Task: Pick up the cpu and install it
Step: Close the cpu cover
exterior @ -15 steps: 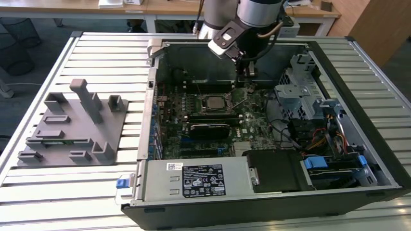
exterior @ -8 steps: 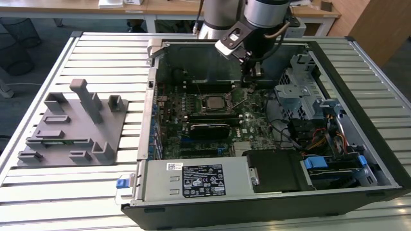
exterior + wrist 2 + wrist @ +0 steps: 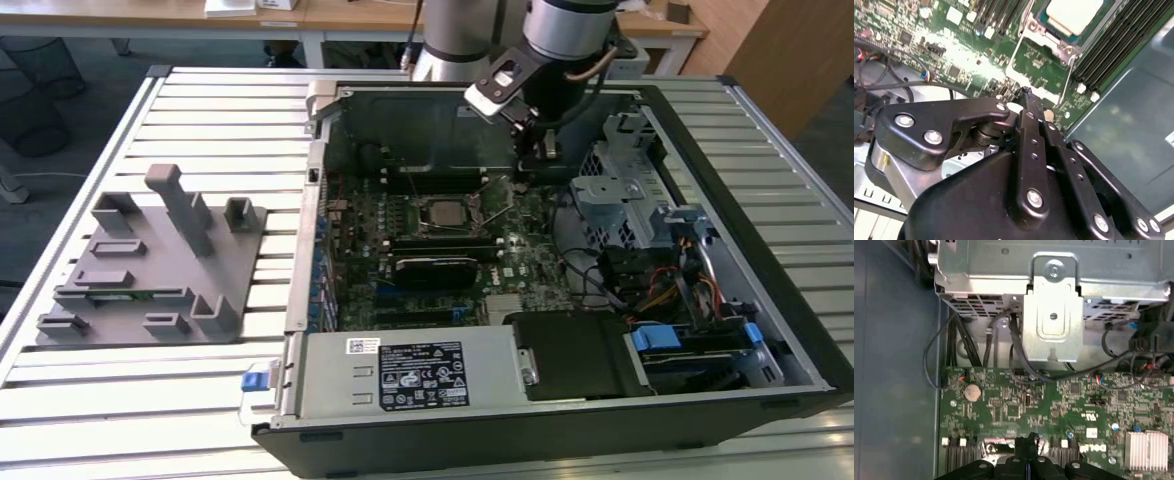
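Silvery-grey, the cpu (image 3: 1074, 15) lies flat in its socket (image 3: 1030, 31) on the green motherboard (image 3: 1054, 405) inside the open computer case (image 3: 534, 435). The gripper (image 3: 1026, 95) hangs over the board just beside the socket, clear of the cpu, its two black fingers (image 3: 1026, 150) pressed together on nothing. A grey fixture (image 3: 147, 260) stands on the slatted table (image 3: 200, 120) at the exterior view's left of the case

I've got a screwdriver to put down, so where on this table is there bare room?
Bare slats of the table lie at the exterior view's left, both beyond the grey fixture and nearer the camera than it. A narrow strip runs between fixture and computer case. Inside the case it is crowded: motherboard, cables, and the tool hanging above them.
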Motion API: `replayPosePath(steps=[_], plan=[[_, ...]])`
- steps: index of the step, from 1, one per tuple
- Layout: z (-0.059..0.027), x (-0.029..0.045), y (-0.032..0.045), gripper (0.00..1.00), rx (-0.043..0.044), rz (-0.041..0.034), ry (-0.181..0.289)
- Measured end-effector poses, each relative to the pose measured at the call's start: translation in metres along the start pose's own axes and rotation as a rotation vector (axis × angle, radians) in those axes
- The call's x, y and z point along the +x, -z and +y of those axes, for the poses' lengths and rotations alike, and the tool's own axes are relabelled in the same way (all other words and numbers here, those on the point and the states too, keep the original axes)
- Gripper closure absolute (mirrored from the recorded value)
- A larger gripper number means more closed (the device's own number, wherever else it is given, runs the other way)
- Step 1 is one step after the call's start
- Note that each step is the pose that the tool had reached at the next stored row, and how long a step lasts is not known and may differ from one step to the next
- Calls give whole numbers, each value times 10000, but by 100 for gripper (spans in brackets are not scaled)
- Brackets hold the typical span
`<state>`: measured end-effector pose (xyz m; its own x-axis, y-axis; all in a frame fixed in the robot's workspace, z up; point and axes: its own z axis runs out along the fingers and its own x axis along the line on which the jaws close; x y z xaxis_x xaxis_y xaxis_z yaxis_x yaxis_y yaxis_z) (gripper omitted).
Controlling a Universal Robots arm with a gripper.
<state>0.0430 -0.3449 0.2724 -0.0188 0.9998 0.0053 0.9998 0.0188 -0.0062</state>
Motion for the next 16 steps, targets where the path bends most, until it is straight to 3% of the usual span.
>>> replayPosePath(steps=[7,16], plan=[[87,85,-94,89,16,0,22],[146,98,-236,89,17,-2,162]])
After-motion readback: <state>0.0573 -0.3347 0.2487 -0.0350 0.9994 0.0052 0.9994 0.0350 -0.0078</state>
